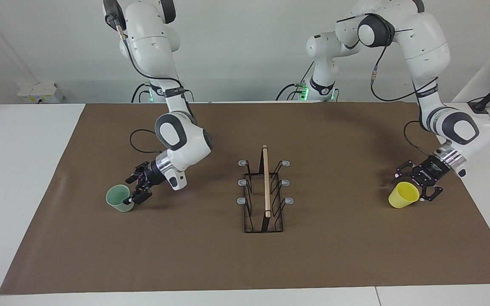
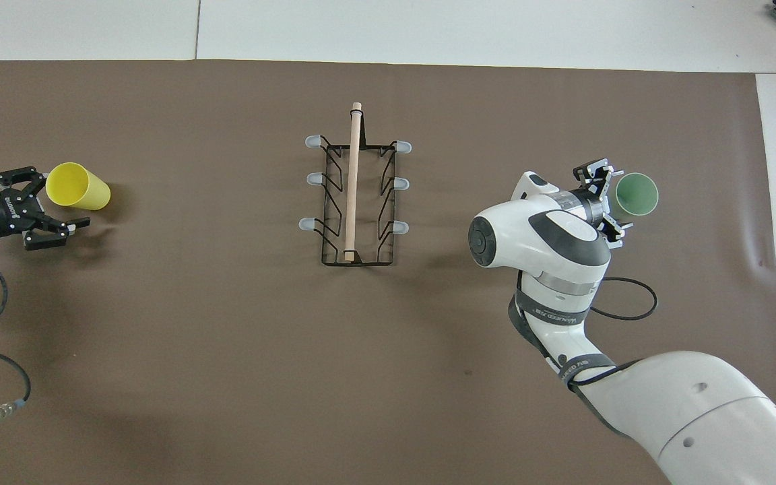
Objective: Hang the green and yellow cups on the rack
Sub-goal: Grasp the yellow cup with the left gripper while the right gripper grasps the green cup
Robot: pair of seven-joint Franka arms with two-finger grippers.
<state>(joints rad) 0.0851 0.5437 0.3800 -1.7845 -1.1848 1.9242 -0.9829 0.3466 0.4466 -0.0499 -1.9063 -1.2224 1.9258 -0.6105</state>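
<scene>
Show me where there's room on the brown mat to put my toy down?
The mat is bare between the rack and the green cup, and between the rack and the yellow cup. It is crowded right at each cup: the open right gripper crowds the green one, the open left gripper the yellow.

Brown mat (image 1: 338, 250) covers white table (image 1: 19, 170).

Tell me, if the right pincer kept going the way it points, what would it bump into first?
Most likely the green cup. The right pincer is open and aimed at its side, right next to it, with nothing in between. Whether it already touches the cup is hard to tell.
</scene>
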